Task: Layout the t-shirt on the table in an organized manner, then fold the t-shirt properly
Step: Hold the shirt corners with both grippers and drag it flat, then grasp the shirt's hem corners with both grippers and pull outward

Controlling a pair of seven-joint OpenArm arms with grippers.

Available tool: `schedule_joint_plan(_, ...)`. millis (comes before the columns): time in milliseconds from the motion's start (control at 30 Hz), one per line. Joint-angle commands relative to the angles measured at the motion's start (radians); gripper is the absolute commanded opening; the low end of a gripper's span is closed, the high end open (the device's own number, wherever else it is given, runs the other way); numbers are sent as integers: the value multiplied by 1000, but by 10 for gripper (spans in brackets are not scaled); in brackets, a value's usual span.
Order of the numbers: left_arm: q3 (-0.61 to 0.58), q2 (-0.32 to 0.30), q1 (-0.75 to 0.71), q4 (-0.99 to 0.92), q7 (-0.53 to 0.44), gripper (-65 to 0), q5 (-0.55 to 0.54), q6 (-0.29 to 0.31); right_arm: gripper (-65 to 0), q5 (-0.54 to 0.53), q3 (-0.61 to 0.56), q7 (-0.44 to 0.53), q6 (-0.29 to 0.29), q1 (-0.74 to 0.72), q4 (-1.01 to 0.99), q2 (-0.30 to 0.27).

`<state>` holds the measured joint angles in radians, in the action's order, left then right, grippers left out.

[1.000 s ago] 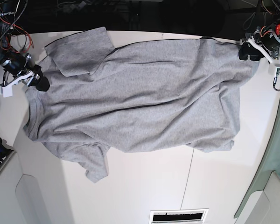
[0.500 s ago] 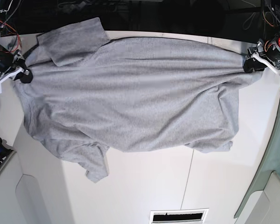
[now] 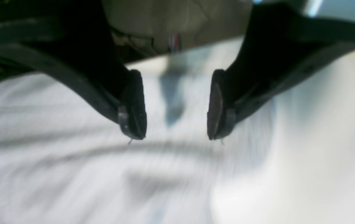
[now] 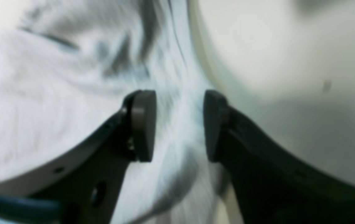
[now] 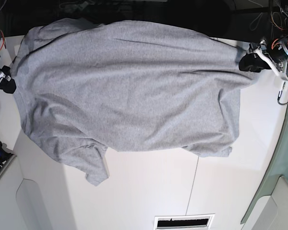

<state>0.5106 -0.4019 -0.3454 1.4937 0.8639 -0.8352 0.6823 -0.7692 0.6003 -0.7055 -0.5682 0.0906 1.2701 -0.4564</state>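
The heather-grey t-shirt (image 5: 129, 91) lies spread wide across the far half of the white table (image 5: 149, 191), plain side up, its far edge over the table's back edge. One sleeve hangs toward the near left. My left gripper (image 5: 249, 62) is at the shirt's right end. In the left wrist view it (image 3: 175, 135) is open, with blurred cloth (image 3: 71, 174) beneath. My right gripper (image 5: 7, 85) is at the shirt's left edge. In the right wrist view it (image 4: 179, 105) is open over cloth (image 4: 40, 93), with a ridge of fabric running between the pads.
A thin dark seam (image 5: 192, 187) crosses the bare near part of the table. A green-grey cloth (image 5: 283, 158) hangs at the right edge. A slotted vent (image 5: 185, 222) sits at the near edge. Cables and dark clutter lie behind the table's far side.
The shirt was drawn out wider and toward the far edge, and the folded-over sleeve at the far left is now mostly covered by the shirt's far edge. My right gripper moved outward to the left; my left gripper stayed at the right end.
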Motion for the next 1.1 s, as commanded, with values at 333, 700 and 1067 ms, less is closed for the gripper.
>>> schedule_joint_plan(333,-76,-101,227,-77,-136,-301,79,-100,-397,204,-44,129,101,-319,-64,-23)
schedule_joint_plan(700,-374,-129,687,-615,-299,-301,263,-156,-397,440,-304,367,180,-632,-585,-22)
schedule_joint_plan(1067,-435,-43,922,-986,-446,-301,351,-200,-397,387,-353,372,16,-642,-766,8)
